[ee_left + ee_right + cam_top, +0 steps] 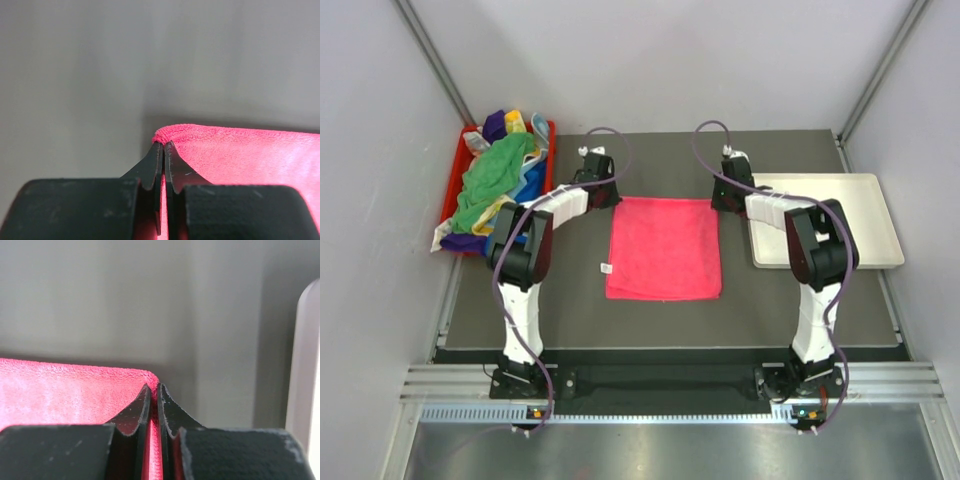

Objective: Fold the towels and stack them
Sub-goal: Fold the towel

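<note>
Dark bench (554, 305): pink towel (664, 250) flat just beside white tray (850, 222), left tool (163, 145) clamped on its corner away from tray, right tool (154, 387) on tray-side corner; looks soft, limp, light, so corner pinches suit.

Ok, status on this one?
Left gripper shut on pink towel, far left corner. Right gripper shut on far right corner. Towel flat, unfolded. Nothing blocking.

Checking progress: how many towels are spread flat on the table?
1: the pink towel, flat at centre. The other towels sit heaped in the red bin, some likely hidden.
</note>
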Controlling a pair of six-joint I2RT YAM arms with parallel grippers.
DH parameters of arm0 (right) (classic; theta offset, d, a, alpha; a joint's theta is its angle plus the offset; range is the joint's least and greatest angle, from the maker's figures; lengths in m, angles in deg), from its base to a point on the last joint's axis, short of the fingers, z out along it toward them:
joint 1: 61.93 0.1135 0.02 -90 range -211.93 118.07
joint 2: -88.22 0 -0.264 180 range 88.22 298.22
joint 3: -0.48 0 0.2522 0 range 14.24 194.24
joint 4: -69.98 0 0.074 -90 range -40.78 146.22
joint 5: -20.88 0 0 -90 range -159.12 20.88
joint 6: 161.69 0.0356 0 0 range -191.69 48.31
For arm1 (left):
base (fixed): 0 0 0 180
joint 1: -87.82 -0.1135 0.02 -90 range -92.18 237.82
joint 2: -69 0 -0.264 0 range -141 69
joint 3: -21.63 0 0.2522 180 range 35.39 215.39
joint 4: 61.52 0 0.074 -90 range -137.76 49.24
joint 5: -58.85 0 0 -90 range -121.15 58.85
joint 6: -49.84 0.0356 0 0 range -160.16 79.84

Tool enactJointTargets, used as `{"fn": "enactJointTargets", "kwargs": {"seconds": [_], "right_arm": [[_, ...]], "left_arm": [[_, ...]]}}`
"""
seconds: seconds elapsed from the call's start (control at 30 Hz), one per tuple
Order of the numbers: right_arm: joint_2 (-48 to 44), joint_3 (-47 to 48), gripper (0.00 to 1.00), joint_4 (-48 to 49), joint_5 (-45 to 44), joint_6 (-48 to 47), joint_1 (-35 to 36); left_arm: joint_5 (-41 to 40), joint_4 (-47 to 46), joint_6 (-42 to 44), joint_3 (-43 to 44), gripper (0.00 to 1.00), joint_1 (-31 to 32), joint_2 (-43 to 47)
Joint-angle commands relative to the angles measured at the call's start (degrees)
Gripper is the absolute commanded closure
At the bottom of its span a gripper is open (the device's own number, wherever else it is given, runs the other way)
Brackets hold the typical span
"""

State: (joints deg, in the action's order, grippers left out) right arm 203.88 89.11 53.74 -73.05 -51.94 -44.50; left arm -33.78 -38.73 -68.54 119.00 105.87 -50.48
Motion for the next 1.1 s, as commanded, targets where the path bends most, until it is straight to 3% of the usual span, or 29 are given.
{"fn": "enactJointTargets", "kwargs": {"seconds": [0.0,0.4,0.63,1.07], "right_arm": [[-3.24,1.33,1.0,6.6,0.49,0.12,-1.43],[-16.24,-9.56,1.0,11.8,0.76,0.11,-1.08],[-25.73,-22.98,1.0,14.52,-0.56,2.39,1.55],[-38.04,-39.97,1.0,17.16,-6.44,6.0,10.16]], "left_arm": [[-1.41,-7.79,0.7,2.96,1.0,-1.17,0.65],[2.28,-15.01,-0.27,-7.14,1.0,-1.43,10.83],[6.41,-17.56,-3.17,-19.09,1.0,-0.73,18.57],[3.08,-22.05,-4.93,-41.94,1.0,3.05,36.5]]}}
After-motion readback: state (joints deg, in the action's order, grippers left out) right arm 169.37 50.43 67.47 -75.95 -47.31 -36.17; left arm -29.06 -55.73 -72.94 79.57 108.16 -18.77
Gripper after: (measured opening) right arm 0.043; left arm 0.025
